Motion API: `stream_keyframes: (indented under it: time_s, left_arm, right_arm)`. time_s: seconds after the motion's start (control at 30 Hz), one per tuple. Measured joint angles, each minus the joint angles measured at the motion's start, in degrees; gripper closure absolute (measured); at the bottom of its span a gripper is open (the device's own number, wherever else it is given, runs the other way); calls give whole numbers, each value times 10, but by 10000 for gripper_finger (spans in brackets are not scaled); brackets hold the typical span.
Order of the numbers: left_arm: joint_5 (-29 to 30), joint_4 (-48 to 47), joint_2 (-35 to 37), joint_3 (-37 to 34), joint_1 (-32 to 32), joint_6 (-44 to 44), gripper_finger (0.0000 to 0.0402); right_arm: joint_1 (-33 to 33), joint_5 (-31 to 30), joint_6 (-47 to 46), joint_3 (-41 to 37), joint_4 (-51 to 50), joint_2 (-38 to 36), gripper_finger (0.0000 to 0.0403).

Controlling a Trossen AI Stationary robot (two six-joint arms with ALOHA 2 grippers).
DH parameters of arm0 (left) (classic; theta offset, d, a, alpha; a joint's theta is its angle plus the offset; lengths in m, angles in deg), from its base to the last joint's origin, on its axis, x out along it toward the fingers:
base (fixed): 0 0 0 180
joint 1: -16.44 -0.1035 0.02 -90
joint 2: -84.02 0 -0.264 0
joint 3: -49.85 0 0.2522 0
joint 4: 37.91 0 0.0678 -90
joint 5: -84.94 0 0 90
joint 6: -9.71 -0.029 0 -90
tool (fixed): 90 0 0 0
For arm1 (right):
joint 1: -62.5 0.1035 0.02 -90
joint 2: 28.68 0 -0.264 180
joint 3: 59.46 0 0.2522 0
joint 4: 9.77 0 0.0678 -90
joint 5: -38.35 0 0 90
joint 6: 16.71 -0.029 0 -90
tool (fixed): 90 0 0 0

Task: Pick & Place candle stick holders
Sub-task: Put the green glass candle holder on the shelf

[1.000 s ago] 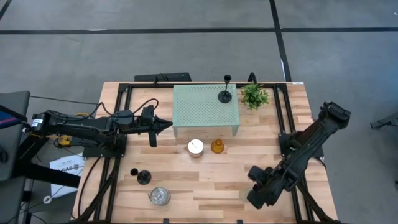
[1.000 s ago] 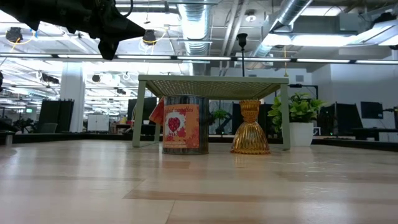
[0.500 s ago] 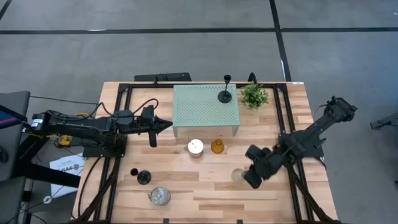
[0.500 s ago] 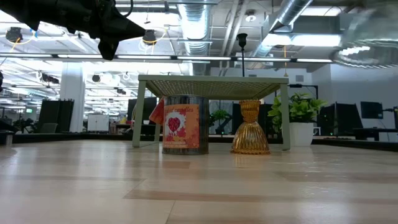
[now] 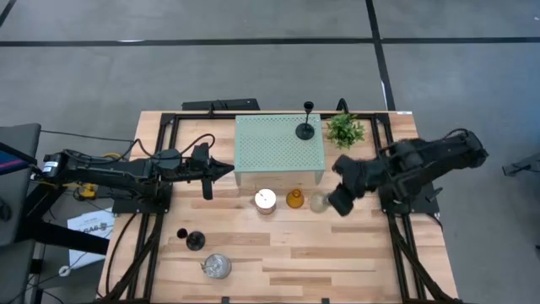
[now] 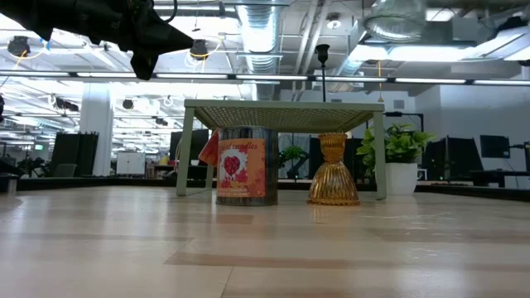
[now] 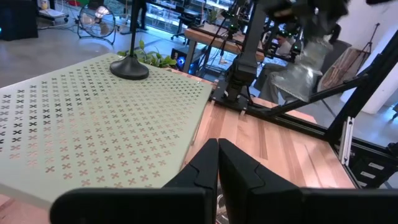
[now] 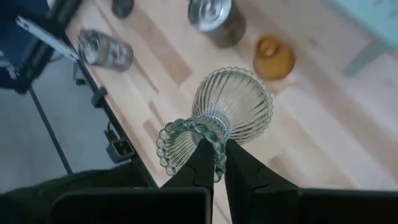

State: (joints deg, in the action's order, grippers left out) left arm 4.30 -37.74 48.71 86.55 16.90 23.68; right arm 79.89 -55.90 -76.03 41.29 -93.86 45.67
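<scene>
My right gripper (image 5: 332, 201) is shut on the clear ribbed glass holder (image 5: 319, 203), held high over the table beside the amber glass holder (image 5: 294, 199). The clear holder shows at the top of the low view (image 6: 397, 16). A silvery cup (image 5: 265, 200) stands left of the amber one. One black stemmed holder (image 5: 305, 127) stands by its round base on the pale green stand (image 5: 278, 148). Another black holder (image 5: 190, 238) and a second silvery cup (image 5: 217, 267) are at the near left. My left gripper (image 5: 229, 170) is shut and empty, in the air by the stand's left side. My right gripper pinches the clear holder's beaded top rim (image 8: 186, 142) between its two fingers (image 8: 202, 163). The fingers come from the table's right, slanting down. The holder is lifted clear and tilted, its flared ribbed base (image 8: 235, 104) pointing away from the fingers toward the table.
A small green potted plant (image 5: 344, 129) stands at the far right of the stand. Black frame rails (image 5: 150, 245) run along the table's left and right sides. Bare wood lies between the amber holder and the near edge.
My right gripper has carried the clear glass holder from the table's near right corner toward the far edge and to the left, rising as it went. It now hangs beside the amber holder. The holder has come into the low view's top. The gripper stays shut on it.
</scene>
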Motion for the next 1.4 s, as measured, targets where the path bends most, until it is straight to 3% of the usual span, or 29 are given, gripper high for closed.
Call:
stream_keyframes:
  time_s: [0.37,0.8,1.4]
  left_arm:
    - [0,0,0,0,0,0,390]
    - [0,-2,0,0,0,0,390]
    - [0,-2,0,0,0,-1,390]
  right_arm:
    - [-142,71,139,50,-53,39,398]
    - [-265,77,279,198,-122,136,398]
    - [-354,76,358,208,-153,171,398]
